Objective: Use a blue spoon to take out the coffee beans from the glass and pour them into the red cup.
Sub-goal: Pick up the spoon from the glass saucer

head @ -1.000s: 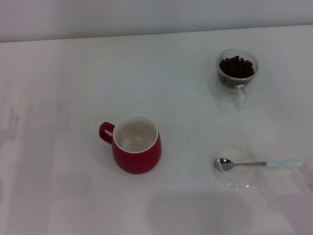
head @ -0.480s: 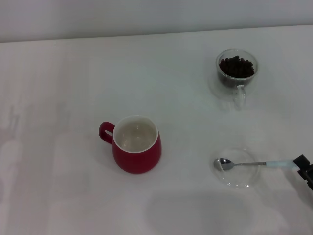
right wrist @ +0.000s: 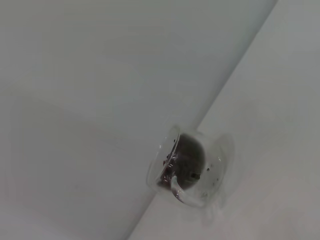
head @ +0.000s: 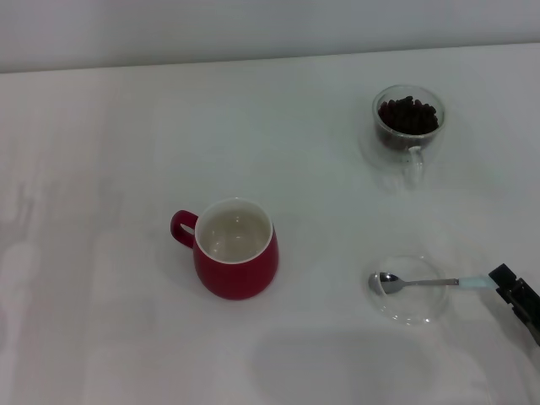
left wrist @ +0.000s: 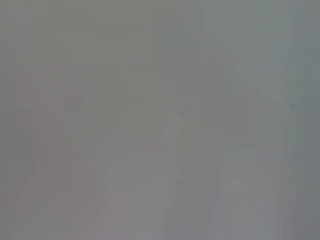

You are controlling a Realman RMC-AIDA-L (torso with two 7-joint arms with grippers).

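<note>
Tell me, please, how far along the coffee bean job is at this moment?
Nothing is transferred yet: the coffee beans all sit in the glass, and the red cup shows only its white inside. In hand: nothing yet; the right gripper is at the handle end of the blue spoon, which lies across a clear saucer. Left to do: grasp, scoop, pour. The left gripper is out of view.
</note>
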